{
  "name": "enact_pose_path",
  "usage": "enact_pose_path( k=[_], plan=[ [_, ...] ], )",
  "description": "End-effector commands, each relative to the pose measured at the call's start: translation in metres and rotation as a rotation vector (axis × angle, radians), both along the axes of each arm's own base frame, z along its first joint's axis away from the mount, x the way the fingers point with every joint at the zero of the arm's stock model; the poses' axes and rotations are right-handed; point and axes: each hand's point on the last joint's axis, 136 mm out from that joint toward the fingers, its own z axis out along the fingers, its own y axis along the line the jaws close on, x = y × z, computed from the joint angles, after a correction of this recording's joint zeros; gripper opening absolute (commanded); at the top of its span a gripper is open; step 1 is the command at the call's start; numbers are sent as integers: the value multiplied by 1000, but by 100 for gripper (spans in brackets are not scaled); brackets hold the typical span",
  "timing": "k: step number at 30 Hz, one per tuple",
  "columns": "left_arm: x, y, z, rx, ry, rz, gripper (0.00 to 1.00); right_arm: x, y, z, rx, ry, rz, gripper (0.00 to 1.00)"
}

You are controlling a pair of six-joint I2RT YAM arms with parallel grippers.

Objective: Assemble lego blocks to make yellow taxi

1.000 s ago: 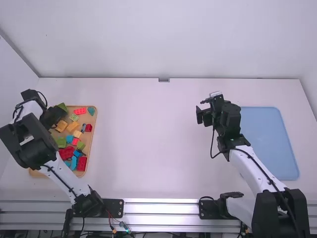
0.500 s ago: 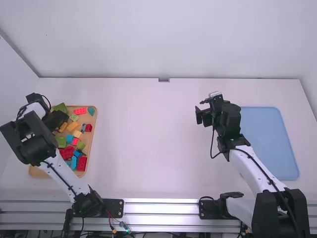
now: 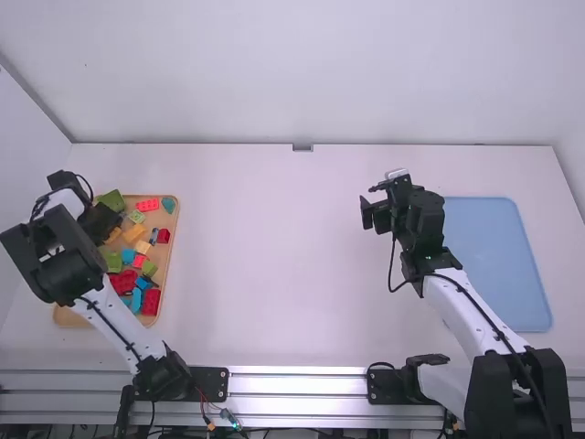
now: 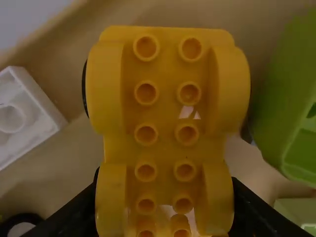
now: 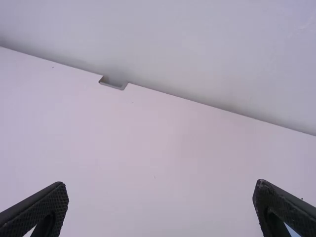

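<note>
White-and-black arms, lower left and lower right of the high view
The left arm (image 3: 122,326) and right arm (image 3: 471,315) have smooth white links, bulky black joints and thin black cables; the right gripper (image 3: 368,202) has black, finely textured fingers (image 5: 37,208) with rounded tips.

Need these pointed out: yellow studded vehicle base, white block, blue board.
Yellow studded vehicle base (image 4: 166,133): left wrist view, top face between the stud rows.
White block (image 4: 42,123): left wrist view, flat area beside its round feature.
Blue board (image 3: 498,261): high view, middle of its flat surface.
</note>
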Motion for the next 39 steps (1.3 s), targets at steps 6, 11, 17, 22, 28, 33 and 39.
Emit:
enact_pose_path(
  k=[6, 11, 17, 22, 28, 33, 39],
  plan=[
    [-4, -1, 44, 49, 20, -87, 51, 6, 1, 13, 5, -27, 2, 99],
    [-7, -30, 88, 73, 2, -185, 46, 6, 1, 13, 8, -25, 0, 99],
    [17, -123, 121, 86, -68, -618, 40, 6, 1, 13, 8, -24, 1, 99],
    [28, -228, 117, 103, -77, -1135, 40, 6, 1, 13, 8, -25, 0, 99],
    [24, -355, 93, 144, -83, -1572, 42, 6, 0, 13, 6, -24, -4, 99],
    [-17, -432, 70, 163, -50, -1996, 36, -2, -2, 19, 3, -20, -9, 99],
    [-67, -506, 43, 190, -104, -2358, 51, -21, -5, 41, 5, -46, -7, 99]
  ],
)
